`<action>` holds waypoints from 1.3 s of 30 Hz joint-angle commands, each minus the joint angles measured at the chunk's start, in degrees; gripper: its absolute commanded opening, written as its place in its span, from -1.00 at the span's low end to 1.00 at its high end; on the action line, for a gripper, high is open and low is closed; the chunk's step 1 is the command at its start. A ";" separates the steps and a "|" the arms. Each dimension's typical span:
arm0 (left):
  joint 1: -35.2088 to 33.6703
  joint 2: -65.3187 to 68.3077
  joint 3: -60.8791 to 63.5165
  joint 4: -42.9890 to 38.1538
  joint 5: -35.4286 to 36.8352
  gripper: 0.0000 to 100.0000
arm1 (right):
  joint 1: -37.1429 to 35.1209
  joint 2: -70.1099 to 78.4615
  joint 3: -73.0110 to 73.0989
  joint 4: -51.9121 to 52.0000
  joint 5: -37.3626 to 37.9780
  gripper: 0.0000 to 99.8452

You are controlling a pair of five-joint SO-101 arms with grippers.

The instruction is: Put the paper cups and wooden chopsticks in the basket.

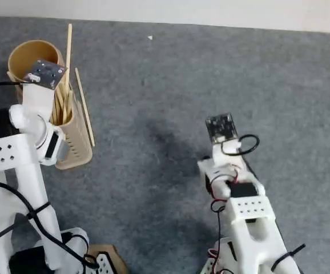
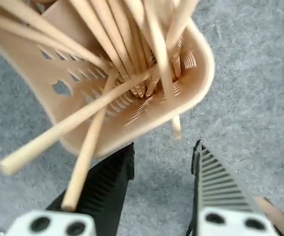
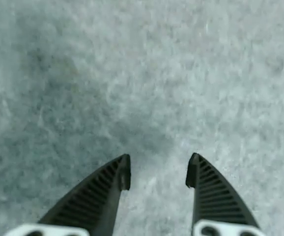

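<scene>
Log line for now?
left end effector: open by tan slotted plastic basket | right end effector: open | thin wooden chopstick: beside basket

Your left arm (image 1: 28,154) is stretched toward the far left, left gripper (image 2: 163,149) pointing down, jaws parted and empty. Your right arm (image 1: 242,200) sits near right, right gripper (image 3: 159,158) pointing down, jaws parted and empty.

Grey felt tabletop (image 1: 165,85), pale strip at far edge (image 1: 210,11), tan board piece (image 1: 112,260)
</scene>
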 commanded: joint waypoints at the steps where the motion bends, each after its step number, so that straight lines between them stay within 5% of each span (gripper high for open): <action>1: -2.33 -0.31 -3.21 -0.09 1.05 -0.56 | 0.40 -1.63 0.57 -1.10 0.53 -0.60; 18: -8.75 0.13 -29.14 -0.18 14.51 -0.56 | 0.40 -1.63 4.26 -8.04 0.44 -0.60; 27: -8.31 8.66 -23.43 -9.05 23.74 -0.56 | 0.40 -1.63 4.26 -8.04 0.44 -0.60; 39: -4.18 34.42 -23.52 -14.42 23.91 -0.57 | 0.40 -1.63 4.35 -8.04 0.44 -0.60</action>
